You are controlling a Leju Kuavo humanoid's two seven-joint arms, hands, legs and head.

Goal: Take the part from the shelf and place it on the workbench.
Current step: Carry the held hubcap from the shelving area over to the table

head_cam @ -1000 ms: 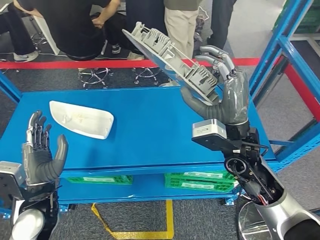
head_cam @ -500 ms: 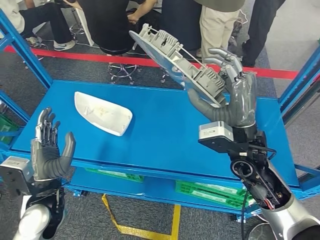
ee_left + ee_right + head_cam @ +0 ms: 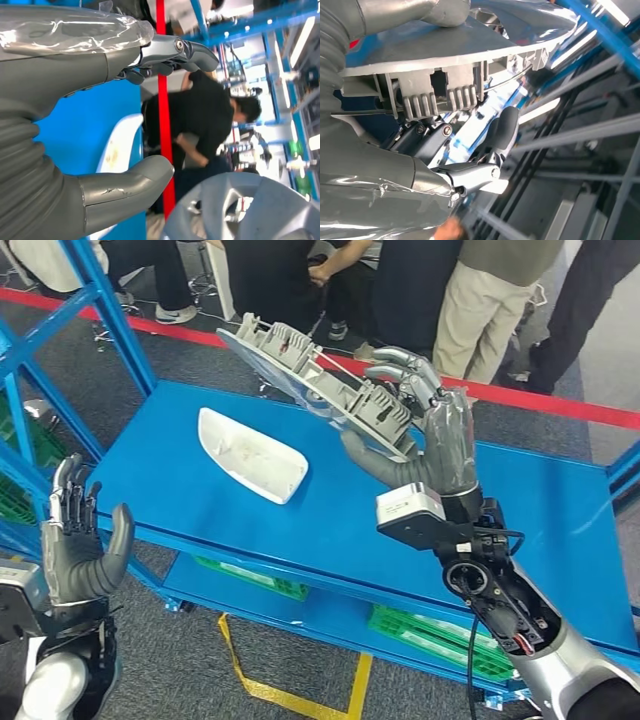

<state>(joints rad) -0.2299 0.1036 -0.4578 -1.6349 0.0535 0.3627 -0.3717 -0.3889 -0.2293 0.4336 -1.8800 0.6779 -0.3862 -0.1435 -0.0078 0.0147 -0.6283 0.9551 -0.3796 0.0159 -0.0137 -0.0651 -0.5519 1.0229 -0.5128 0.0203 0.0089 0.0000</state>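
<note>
- The part [image 3: 321, 385] is held in the air above the blue bench [image 3: 355, 510], tilted, with its far end raised toward the people standing behind the red line.
- It is gripped at its near end by the right hand [image 3: 423, 435]: the thumb is pressed under the smooth face and the fingers are curled over the ribbed side, as is shown close up in the right wrist view [image 3: 444, 75].
- The left hand [image 3: 79, 540] is seen spread and holding nothing, low beside the bench's near edge.
- The part is a long, flat grey moulding, smooth on one face, with ribs, clips and a thin rod on the other.
- It is judged stiff and light, since it is carried by one end without sagging.
- The ribs and clips are judged breakable, so a soft set-down is advised.
- A grip across the edge, nearer the middle, is judged steadier.
- A white curved shell [image 3: 253, 453] lies on the bench, well apart from the part.
</note>
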